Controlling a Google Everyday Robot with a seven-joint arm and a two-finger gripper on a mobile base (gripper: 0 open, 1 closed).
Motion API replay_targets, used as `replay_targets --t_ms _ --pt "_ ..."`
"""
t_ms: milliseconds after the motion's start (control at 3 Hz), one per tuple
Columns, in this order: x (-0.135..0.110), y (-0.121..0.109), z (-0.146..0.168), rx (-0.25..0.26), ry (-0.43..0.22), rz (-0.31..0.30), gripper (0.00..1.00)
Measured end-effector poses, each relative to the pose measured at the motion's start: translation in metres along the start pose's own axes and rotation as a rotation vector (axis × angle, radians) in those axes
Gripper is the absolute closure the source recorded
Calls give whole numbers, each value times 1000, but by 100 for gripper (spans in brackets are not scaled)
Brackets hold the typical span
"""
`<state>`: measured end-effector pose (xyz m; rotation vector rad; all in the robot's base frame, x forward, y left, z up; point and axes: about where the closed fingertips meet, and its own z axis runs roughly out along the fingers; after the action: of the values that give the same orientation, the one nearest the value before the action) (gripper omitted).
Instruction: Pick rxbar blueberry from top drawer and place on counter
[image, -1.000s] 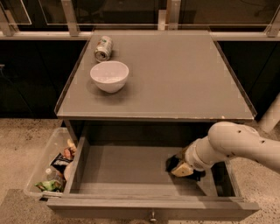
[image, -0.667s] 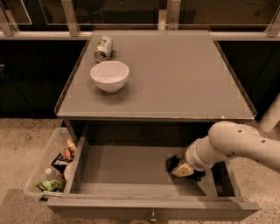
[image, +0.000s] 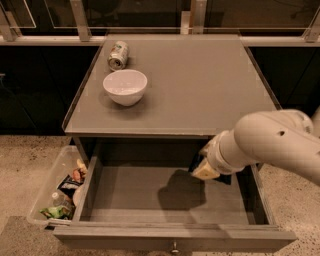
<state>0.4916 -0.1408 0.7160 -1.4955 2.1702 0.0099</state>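
My gripper (image: 205, 171) hangs over the right half of the open top drawer (image: 150, 200), lifted off its floor and just below the counter's front edge. It is shut on a small dark flat thing, the rxbar blueberry (image: 223, 178), which is mostly hidden by the wrist. No bar lies on the drawer's bare floor, only the arm's shadow. The counter (image: 200, 85) is the grey square top behind and above the drawer.
A white bowl (image: 125, 86) and a tipped can (image: 118, 54) sit on the counter's left back part. A clear plastic bin of snacks (image: 60, 192) stands on the floor left of the drawer. My pale arm (image: 280, 142) comes in from the right.
My gripper has risen from the drawer floor toward the counter's front edge, and the arm looms larger. The bowl, can and bin have not moved.
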Motion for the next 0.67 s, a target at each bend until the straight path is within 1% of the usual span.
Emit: replay_targets --t_ms 333,667 --pt "-58 -22 -84 75 19 -87 100" --pt "-58 -22 -83 77 17 -86 100"
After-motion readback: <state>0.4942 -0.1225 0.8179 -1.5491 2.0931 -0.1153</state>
